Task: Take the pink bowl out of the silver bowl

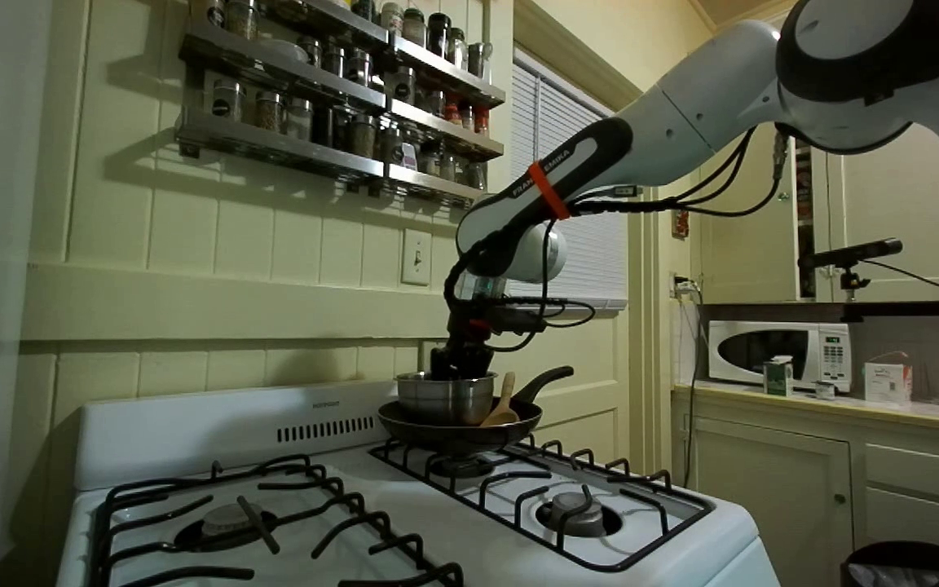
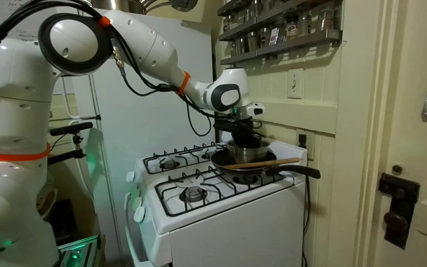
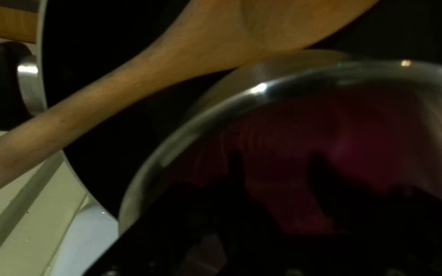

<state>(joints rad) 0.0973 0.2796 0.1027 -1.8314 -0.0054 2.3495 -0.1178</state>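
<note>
Over the far right burner (image 1: 460, 468), spread fingers (image 3: 332, 188) dip into the silver bowl (image 1: 447, 402); pinch the pink bowl (image 3: 299, 205), likely light, by its rim.

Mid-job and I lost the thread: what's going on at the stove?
The robot arm reaches its hand down into the silver bowl, over the pink bowl inside. The fingers stand apart; whether they touch it is unclear. The pink bowl isn't out yet. The silver bowl sits in a dark pan on the stove, beside a wooden spoon.
</note>
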